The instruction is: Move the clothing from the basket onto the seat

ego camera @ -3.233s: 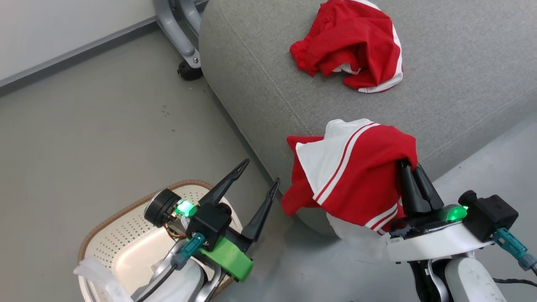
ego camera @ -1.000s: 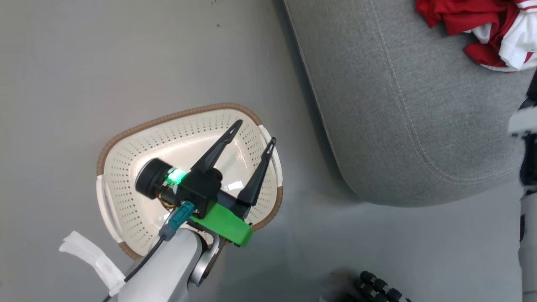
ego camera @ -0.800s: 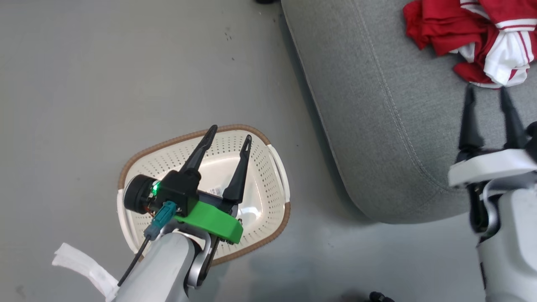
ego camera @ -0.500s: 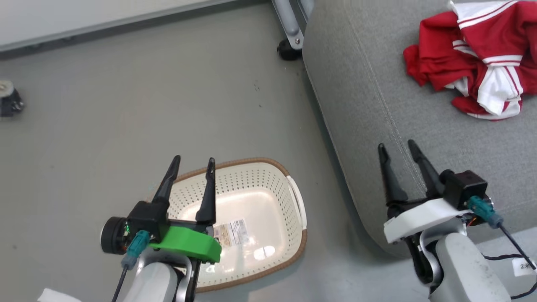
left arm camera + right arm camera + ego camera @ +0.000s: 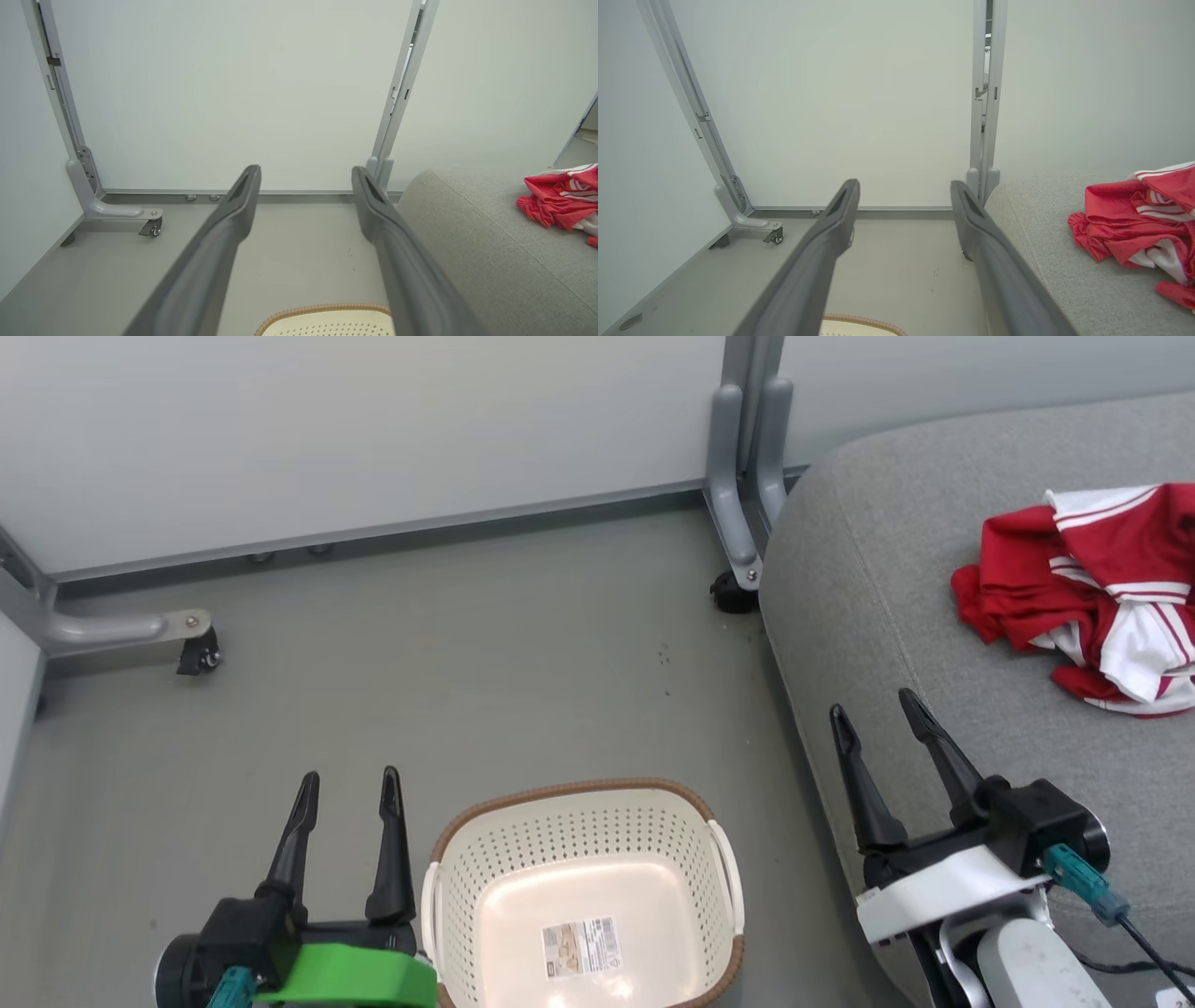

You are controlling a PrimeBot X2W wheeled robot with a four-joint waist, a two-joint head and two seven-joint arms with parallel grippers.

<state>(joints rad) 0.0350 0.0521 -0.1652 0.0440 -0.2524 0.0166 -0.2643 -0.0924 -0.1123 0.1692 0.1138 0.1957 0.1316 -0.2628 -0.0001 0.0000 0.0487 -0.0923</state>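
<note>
Two pincers spread, empty: left pincer (image 5: 349,775), right pincer (image 5: 870,702); clothing (image 5: 1083,588) on seat (image 5: 887,616), ahead-right of right pincer; basket (image 5: 569,789) between, unladen

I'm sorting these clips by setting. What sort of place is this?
Probably a lab or test bay dressed as a living room: pale partition panels stand on grey wheeled feet, the floor is plain grey, and a grey seat with a laundry basket beside it supplies the home part.
</note>
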